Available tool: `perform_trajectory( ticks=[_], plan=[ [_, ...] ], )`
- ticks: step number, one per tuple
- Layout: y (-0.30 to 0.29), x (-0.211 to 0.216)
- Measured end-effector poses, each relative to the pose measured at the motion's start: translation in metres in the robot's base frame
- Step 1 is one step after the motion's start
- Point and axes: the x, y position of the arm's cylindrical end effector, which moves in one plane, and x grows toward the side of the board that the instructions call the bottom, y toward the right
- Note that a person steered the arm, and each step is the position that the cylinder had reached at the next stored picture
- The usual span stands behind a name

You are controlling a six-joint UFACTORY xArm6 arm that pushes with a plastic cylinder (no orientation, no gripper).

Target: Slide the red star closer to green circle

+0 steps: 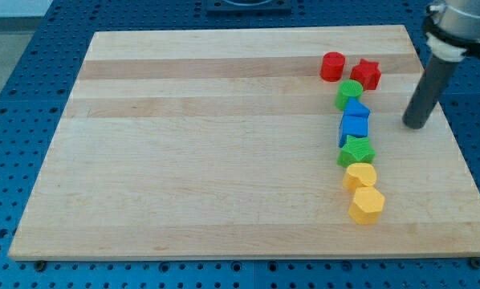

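- Landmark for everything below: the green circle (349, 94), sitting toward the view's right on the wooden counter (208, 144).
- Red star (367, 74) is just up and to the view's right of the green circle. They look nearly touching; we can't tell if a sliver of gap is left.
- Red cylinder (332, 67) is up and to the view's left of the green circle, close beside the star.
- Below the green circle, a tight column runs toward the view's bottom: blue triangle-ish block (356, 108), blue block (354, 128), green star (356, 151), then two yellow blocks (360, 176) (367, 205).
- Our tip (416, 125) is well to the view's right of the green circle, lower than the star, touching no block.
- No pincer on this rig, just the rod, so open or closed doesn't apply and we can't report a state.
- Progress call: star already sits very near the target, so we'd judge the task mostly or fully done.
- If anything is left, it's a small nudge down-left on the star from its upper-right side.
- Risk: a push could shove the red cylinder or disturb the column.
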Motion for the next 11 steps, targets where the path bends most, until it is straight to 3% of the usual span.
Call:
perform_trajectory(
  ticks=[5,11],
  plan=[
    [-0.008,-0.110],
    [-0.037,-0.110]
  ],
)
